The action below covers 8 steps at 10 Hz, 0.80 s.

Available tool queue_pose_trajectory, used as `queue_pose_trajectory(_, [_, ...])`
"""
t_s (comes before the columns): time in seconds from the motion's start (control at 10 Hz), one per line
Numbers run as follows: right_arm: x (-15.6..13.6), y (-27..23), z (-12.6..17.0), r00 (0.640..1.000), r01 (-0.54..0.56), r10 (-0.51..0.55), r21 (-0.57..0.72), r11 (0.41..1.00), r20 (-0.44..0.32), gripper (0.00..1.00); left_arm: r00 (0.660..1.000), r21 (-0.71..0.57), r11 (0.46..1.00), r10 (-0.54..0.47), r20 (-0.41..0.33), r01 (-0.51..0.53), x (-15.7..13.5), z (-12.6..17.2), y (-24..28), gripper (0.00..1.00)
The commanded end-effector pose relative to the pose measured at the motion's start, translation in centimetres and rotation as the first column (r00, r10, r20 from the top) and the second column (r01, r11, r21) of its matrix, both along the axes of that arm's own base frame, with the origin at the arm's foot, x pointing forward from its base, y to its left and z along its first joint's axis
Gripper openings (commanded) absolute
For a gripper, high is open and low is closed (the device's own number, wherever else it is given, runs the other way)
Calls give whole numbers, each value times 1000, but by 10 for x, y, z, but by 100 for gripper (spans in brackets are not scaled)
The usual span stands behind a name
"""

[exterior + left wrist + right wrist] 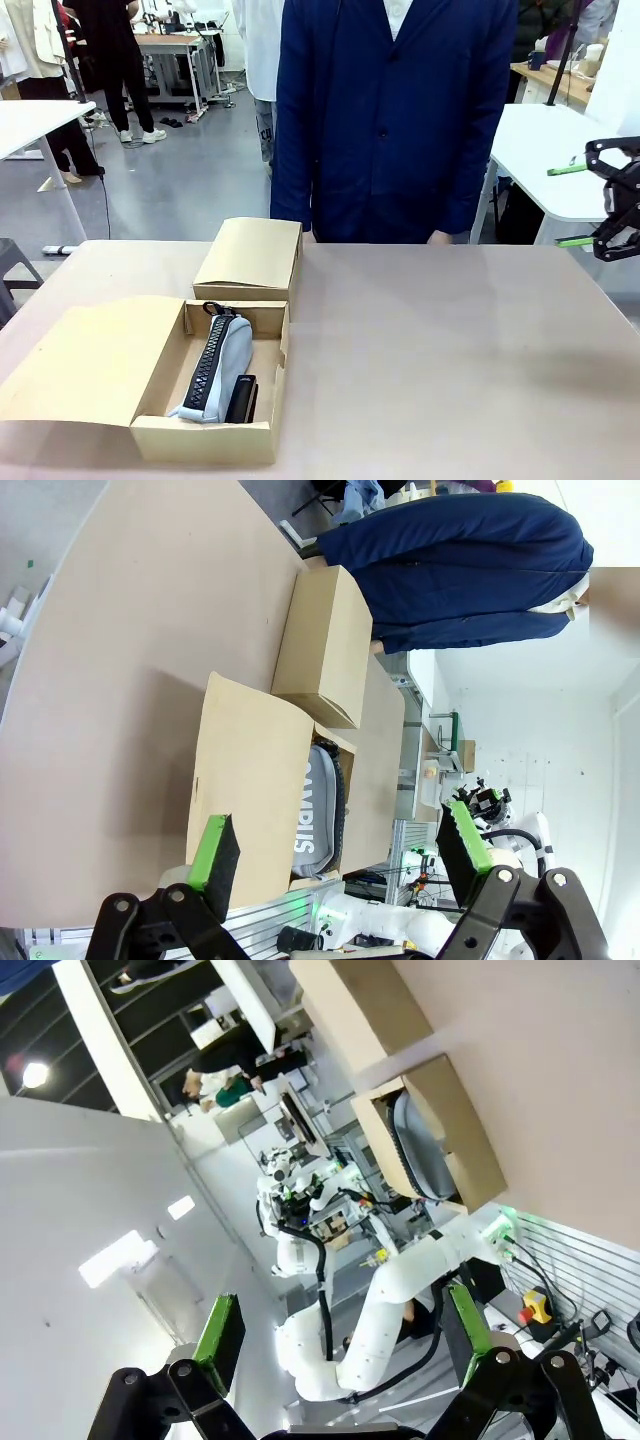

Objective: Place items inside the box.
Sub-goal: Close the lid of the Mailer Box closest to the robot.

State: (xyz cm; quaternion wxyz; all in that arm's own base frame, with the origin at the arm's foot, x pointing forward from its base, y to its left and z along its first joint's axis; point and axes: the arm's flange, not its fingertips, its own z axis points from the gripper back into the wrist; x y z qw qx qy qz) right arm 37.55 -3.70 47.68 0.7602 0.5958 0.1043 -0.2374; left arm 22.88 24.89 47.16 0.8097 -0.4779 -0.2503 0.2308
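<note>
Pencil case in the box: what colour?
Grey pencil case with a black zip; front view shows it best.

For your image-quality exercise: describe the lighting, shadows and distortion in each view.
Front view: even light, soft shadow inside the open box beside the pencil case. Left wrist view: rolled sideways, the table edge bowed. Right wrist view: tilted, bright ceiling lamps glaring.

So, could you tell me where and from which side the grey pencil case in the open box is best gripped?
Probably from straight above, pinching the grey CAMPUS pencil case across its narrow width at mid-length. It lies lengthwise in the open box with its zip ridge facing up, a black stapler tight against one side and cardboard walls all round, so side approaches look blocked.
</note>
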Motion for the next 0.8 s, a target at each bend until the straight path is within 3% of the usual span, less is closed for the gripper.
queue_pose_trajectory(0.0, [-1,1,0,1000,-4,3,19,1000,26,100,977,151,989,-44,208,12,-2,21,-30,100])
queue_pose_trajectory(0.1, [-1,1,0,1000,-4,3,19,1000,26,100,911,307,946,-213,353,102,5,31,-75,100])
queue_pose_trajectory(0.2, [-1,1,0,1000,-4,3,19,1000,26,100,813,501,863,-337,474,66,13,31,-115,100])
queue_pose_trajectory(0.3, [-1,1,0,1000,-4,3,19,1000,26,100,700,612,785,-492,519,98,17,25,-150,100])
queue_pose_trajectory(0.4, [-1,1,0,1000,-4,3,19,1000,26,100,546,696,716,-605,580,54,18,15,-175,100])
queue_pose_trajectory(0.5, [-1,1,0,1000,-4,3,19,1000,26,100,473,729,684,-653,592,32,21,7,-186,100])
queue_pose_trajectory(0.6, [-1,1,0,1000,-4,3,19,1000,26,100,441,739,672,-676,591,40,25,0,-184,100])
queue_pose_trajectory(0.7, [-1,1,0,1000,-4,3,19,1000,26,100,441,763,644,-701,561,55,28,-13,-180,100])
